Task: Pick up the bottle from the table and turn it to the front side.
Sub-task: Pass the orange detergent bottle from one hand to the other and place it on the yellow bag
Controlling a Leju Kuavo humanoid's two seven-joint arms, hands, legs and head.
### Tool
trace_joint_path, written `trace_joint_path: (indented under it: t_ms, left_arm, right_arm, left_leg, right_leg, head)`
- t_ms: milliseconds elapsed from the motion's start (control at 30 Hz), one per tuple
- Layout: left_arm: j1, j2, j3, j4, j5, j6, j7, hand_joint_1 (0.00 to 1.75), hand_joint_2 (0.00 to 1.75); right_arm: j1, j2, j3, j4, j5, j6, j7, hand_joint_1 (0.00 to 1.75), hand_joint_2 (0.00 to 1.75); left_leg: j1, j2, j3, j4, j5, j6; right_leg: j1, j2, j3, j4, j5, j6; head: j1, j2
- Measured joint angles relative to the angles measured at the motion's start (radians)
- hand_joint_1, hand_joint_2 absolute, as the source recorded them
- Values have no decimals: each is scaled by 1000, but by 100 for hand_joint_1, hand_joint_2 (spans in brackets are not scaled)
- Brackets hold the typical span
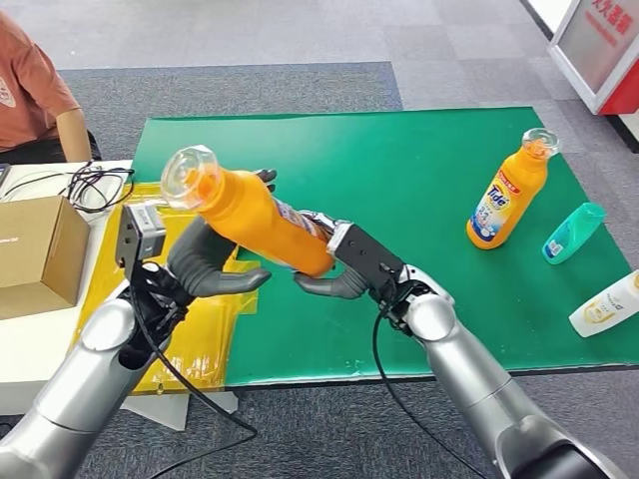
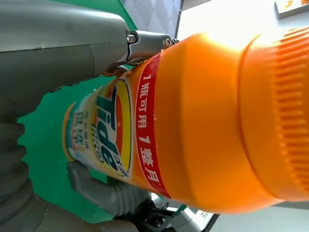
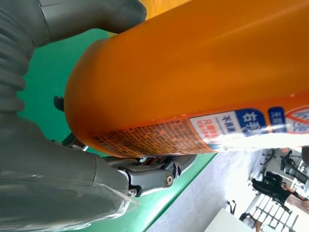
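- Step: bottle (image 1: 253, 215) lifted above the mat's (image 1: 422, 329) left edge, being turned.
- Left hand (image 1: 207, 261) is open by it; right hand (image 1: 335, 269) grips it.
- Next, probably: roll the label forward.

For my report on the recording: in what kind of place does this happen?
Probably an indoor robot test or demonstration area: a green mat-covered table on grey carpet tiles, a brown cardboard box beside tangled black cables, and a seated person.
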Motion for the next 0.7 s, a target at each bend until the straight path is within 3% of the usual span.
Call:
trace_joint_path:
  t_ms: [233, 267, 400, 467, 600, 700]
  left_arm:
    - [-25, -14, -13, 0, -4, 7, 7, 0, 175]
    - [-26, -14, -14, 0, -4, 7, 7, 10, 175]
    - [-32, -18, -19, 1, -10, 18, 11, 163, 175]
    - [-41, -20, -23, 3, -21, 36, 17, 173, 175]
    - [-50, -23, -27, 3, -44, 58, 19, 161, 175]
    - [-55, -23, -30, 3, -55, 65, 19, 173, 175]
  right_arm:
    - [-4, 13, 1, 5, 5, 0, -1, 175, 175]
    - [-4, 13, 2, 5, 5, 0, -1, 175, 175]
    - [-4, 15, 6, 5, 9, 2, -2, 175, 175]
    - [-4, 18, 14, 5, 15, 4, -3, 175, 175]
    - [-4, 18, 31, 3, 29, 11, -4, 175, 175]
    - [-3, 18, 46, -2, 43, 17, -5, 175, 175]
  left_leg:
    - [0, 0, 0, 0, 0, 0]
    - [0, 0, 0, 0, 0, 0]
    - [0, 0, 0, 0, 0, 0]
    - [0, 0, 0, 0, 0, 0]
    - [0, 0, 0, 0, 0, 0]
    - [0, 0, 0, 0, 0, 0]
  right_leg:
    - [0, 0, 0, 0, 0, 0]
    - [0, 0, 0, 0, 0, 0]
    - [0, 0, 0, 0, 0, 0]
    - [0, 0, 0, 0, 0, 0]
    - [0, 0, 0, 0, 0, 0]
    - [0, 0, 0, 0, 0, 0]
  head:
    - [0, 0]
    - [0, 0]
    - [0, 0]
    - [0, 0]
    - [0, 0]
    - [0, 0]
